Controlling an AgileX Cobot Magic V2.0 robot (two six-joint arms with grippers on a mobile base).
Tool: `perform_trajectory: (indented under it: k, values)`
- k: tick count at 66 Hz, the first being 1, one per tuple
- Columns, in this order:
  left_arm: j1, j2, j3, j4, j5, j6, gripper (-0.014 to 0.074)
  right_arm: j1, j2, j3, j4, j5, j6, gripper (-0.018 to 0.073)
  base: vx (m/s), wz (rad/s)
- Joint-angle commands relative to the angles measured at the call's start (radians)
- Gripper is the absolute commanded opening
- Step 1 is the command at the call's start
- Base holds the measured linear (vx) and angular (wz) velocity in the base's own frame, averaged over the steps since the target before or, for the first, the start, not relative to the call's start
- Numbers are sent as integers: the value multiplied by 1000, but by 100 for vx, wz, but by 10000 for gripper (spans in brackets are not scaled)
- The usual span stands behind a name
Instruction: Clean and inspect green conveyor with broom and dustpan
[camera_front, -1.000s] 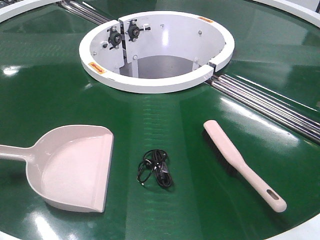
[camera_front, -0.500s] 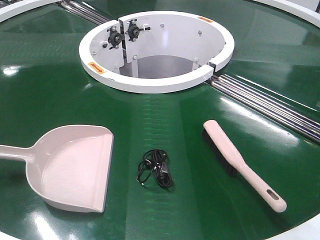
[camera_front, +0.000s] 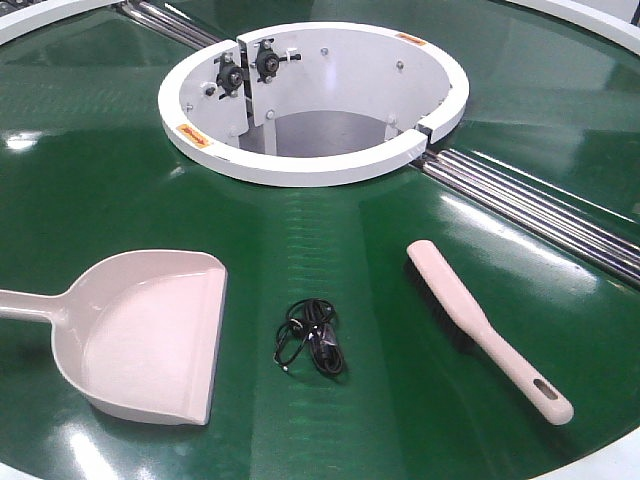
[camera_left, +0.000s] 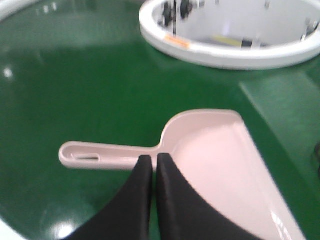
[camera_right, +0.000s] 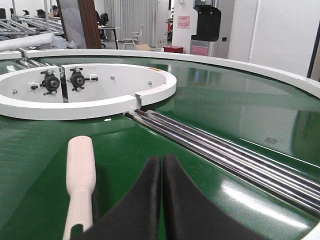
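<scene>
The green conveyor (camera_front: 330, 230) fills the front view, with its white ring hub (camera_front: 312, 160) at the top. The dustpan (camera_front: 150, 335) lies at the lower left, handle pointing left. At the lower right the broom (camera_front: 480, 325) lies diagonally, slotted handle end nearest me. Neither arm shows in the front view. My left gripper (camera_left: 154, 159) is shut and empty, hovering just this side of the dustpan (camera_left: 210, 155) where handle meets pan. My right gripper (camera_right: 162, 160) is shut and empty, above the belt to the right of the broom (camera_right: 80, 175).
A small tangle of black cable (camera_front: 312, 338) lies on the belt between dustpan and broom. Steel roller strips (camera_front: 540, 215) run from the hub toward the right edge, and also show as roller strips (camera_right: 220, 150). The white outer rim (camera_front: 610, 462) borders the belt at the lower right.
</scene>
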Motion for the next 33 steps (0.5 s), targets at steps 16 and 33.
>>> perform_trajectory:
  k: [16,33]
  values:
    - [4,162,-34,0,-75,-1,-3,-5,-10,4,-6,-70,-1,-9,0,0]
    - [4,169,-36,0,-100,17,109,-5,-10,4,-6,-70,-1,-9,0,0]
